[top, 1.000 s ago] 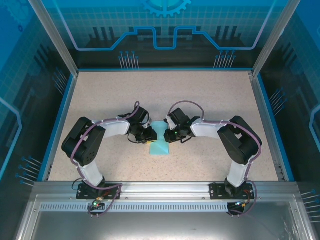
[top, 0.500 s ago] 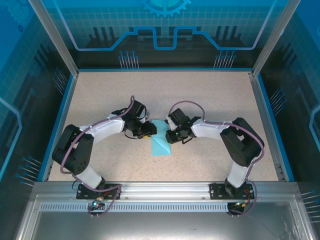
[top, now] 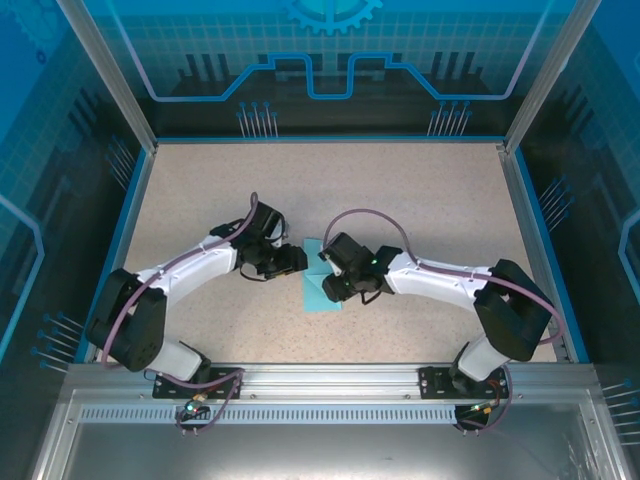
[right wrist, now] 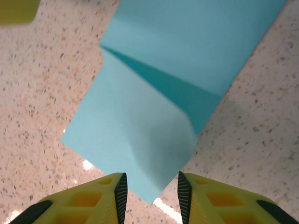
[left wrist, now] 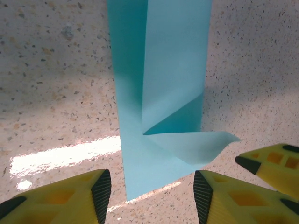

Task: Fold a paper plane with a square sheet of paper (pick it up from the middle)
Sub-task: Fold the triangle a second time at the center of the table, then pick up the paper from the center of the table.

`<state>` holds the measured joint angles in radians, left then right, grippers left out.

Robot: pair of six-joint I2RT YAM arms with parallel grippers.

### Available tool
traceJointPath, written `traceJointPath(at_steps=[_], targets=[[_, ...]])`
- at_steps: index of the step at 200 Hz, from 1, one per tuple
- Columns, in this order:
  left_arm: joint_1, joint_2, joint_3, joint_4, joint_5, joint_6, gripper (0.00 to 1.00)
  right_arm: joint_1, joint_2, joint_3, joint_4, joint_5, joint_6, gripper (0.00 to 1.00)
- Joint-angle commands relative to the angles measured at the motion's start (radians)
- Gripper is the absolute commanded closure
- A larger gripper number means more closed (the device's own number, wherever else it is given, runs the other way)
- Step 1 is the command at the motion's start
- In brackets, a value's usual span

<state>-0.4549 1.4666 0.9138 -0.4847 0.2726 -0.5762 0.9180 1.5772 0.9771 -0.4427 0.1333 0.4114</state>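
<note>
The light-blue sheet of paper (top: 314,300) lies on the speckled table, folded into a narrow strip. In the left wrist view the paper (left wrist: 159,70) shows a slanted fold, and a loose flap (left wrist: 201,144) sticks out to the right. My left gripper (top: 298,262) is at the strip's far left edge. Its jaws (left wrist: 152,193) stand open, with the paper's corner lying untouched between them. My right gripper (top: 325,287) hovers over the strip from the right. It is open (right wrist: 152,193) too, and a raised paper corner (right wrist: 154,154) sits between its pads without contact.
The speckled tabletop (top: 420,200) is bordered by a blue rim (top: 120,240) and aluminium posts. A yellow finger of the right gripper (left wrist: 271,163) shows close beside the left one. Both arms stretch low across the table's middle.
Both grippers have opened and let go of the paper. It still lies as a strip on the table. Both arms have stretched out, and the right gripper has risen over the strip.
</note>
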Motion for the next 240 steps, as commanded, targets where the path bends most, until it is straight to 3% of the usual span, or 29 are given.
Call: traceJointPath(at_steps=[1, 43, 74, 162, 240], targets=[[0.009, -0.035, -0.028, -0.028, -0.031, -0.002, 0.45, 0.058, -0.017, 0.025, -0.067, 0.089, 0.036, 0.60], [0.010, -0.059, -0.064, 0.017, 0.000, -0.036, 0.43, 0.098, 0.009, 0.019, -0.051, 0.119, 0.070, 0.56], [0.007, -0.071, -0.146, 0.180, 0.076, -0.129, 0.42, 0.085, 0.009, -0.012, -0.014, 0.091, 0.084, 0.56], [-0.087, -0.018, -0.282, 0.515, 0.071, -0.258, 0.42, -0.016, 0.022, -0.125, 0.134, -0.048, 0.131, 0.72], [-0.119, 0.054, -0.311, 0.623, 0.060, -0.273, 0.44, -0.045, 0.062, -0.152, 0.163, -0.067, 0.129, 0.75]])
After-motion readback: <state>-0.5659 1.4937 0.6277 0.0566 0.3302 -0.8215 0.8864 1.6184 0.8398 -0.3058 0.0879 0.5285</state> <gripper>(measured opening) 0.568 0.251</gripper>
